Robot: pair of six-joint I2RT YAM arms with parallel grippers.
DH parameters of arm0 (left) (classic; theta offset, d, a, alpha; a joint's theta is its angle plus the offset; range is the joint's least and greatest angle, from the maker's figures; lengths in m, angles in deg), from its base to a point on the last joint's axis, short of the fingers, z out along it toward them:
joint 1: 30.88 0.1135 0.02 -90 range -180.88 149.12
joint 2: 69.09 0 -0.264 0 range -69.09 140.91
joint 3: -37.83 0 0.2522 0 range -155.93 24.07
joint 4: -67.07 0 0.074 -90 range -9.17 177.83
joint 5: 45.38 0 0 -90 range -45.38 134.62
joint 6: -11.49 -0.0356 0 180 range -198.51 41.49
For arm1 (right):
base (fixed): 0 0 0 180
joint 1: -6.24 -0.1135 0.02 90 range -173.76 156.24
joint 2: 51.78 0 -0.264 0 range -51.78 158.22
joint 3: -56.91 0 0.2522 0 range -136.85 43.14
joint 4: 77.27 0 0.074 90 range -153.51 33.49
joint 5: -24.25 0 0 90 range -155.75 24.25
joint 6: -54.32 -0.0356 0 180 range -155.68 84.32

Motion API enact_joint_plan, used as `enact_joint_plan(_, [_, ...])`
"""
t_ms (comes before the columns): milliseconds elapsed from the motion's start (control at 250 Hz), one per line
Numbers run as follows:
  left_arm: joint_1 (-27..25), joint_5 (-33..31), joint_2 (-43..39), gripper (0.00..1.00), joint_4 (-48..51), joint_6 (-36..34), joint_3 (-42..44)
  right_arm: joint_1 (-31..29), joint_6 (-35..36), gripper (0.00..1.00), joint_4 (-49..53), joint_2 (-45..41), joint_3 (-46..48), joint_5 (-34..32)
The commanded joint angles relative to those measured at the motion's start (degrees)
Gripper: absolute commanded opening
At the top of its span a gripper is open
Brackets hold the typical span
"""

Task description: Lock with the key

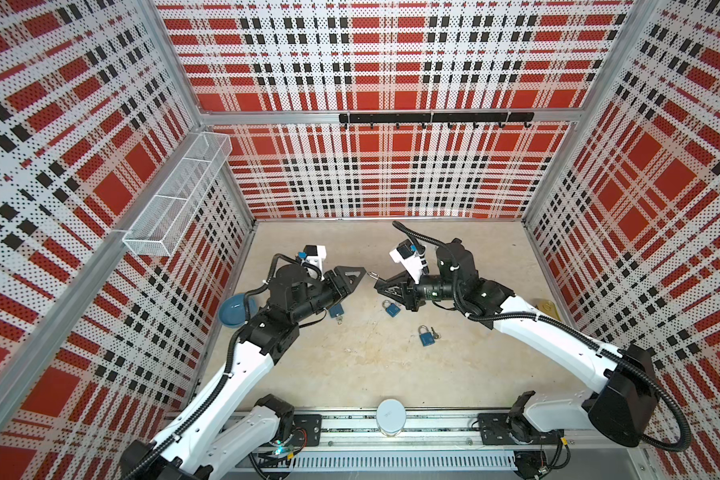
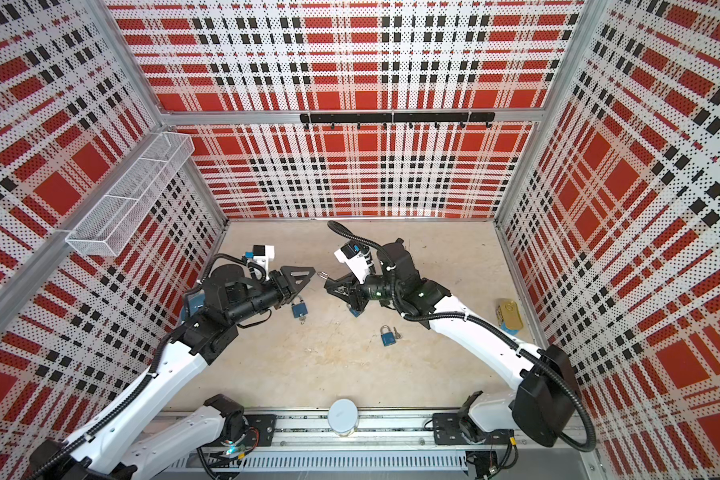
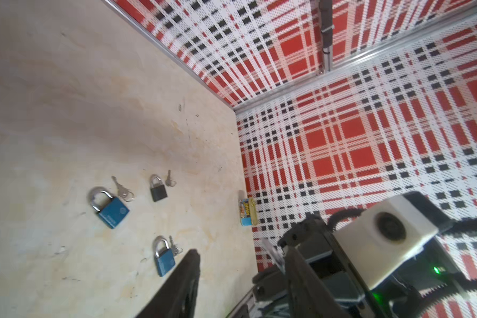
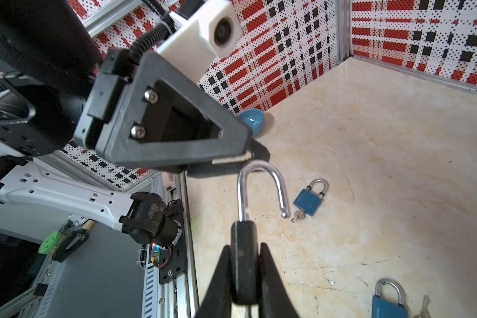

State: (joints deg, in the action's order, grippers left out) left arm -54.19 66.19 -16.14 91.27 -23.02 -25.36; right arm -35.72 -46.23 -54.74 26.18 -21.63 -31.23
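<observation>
My right gripper (image 1: pixel 378 285) (image 4: pixel 244 247) is shut on the body of a black padlock (image 4: pixel 244 264) and holds it above the table. Its silver shackle (image 4: pixel 259 170) (image 1: pixel 373 275) (image 2: pixel 322 274) stands open, with one leg out of the body. My left gripper (image 1: pixel 366 272) (image 2: pixel 313 274) (image 4: pixel 252 157) faces it from the left, its tips right at the bend of the shackle. In the left wrist view the left gripper (image 3: pixel 240 252) shows its jaws apart with nothing between them. Small silver keys (image 4: pixel 298 216) (image 1: pixel 434 332) lie beside padlocks on the table. Any key in the held padlock is hidden.
Blue padlocks lie on the beige table (image 1: pixel 350 374): one under the left arm (image 1: pixel 337 309) (image 4: pixel 310 198), one below the right gripper (image 1: pixel 391 308), one nearer the front (image 1: pixel 426 336). A blue bowl (image 1: pixel 231 309) sits at the left wall, a yellow tin (image 1: pixel 548 309) at the right wall.
</observation>
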Motion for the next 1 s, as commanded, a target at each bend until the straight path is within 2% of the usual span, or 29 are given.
enact_joint_plan(0, [1.43,-1.62,-2.15,0.54,7.92,-9.40,-5.42,0.06,0.38,0.00,3.34,-1.94,-2.76,1.64])
enact_joint_plan(204, [-1.33,4.33,0.59,0.48,2.87,-13.79,-4.48,0.04,-0.98,0.00,6.47,-2.07,-3.17,4.96])
enact_joint_plan(460, [-5.36,10.16,4.50,0.47,-6.02,-12.86,-1.02,0.03,-2.59,0.00,7.35,-2.59,-3.34,7.36])
enact_joint_plan(608, [-5.73,12.59,4.81,0.34,-6.22,-12.92,-0.86,0.13,-2.83,0.00,7.57,-2.91,-3.69,7.40])
enact_joint_plan(808, [-5.23,13.20,2.52,0.26,-6.04,-12.63,0.70,0.78,-3.07,0.00,8.03,-3.08,-4.05,7.43])
enact_joint_plan(912, [-5.07,13.82,1.52,0.27,-6.02,-12.44,1.18,1.45,-4.11,0.00,7.10,-3.07,-3.85,8.77])
enact_joint_plan(996, [-4.63,13.16,0.78,0.35,-5.60,-12.77,1.09,1.72,-4.69,0.00,6.52,-2.82,-3.78,9.51])
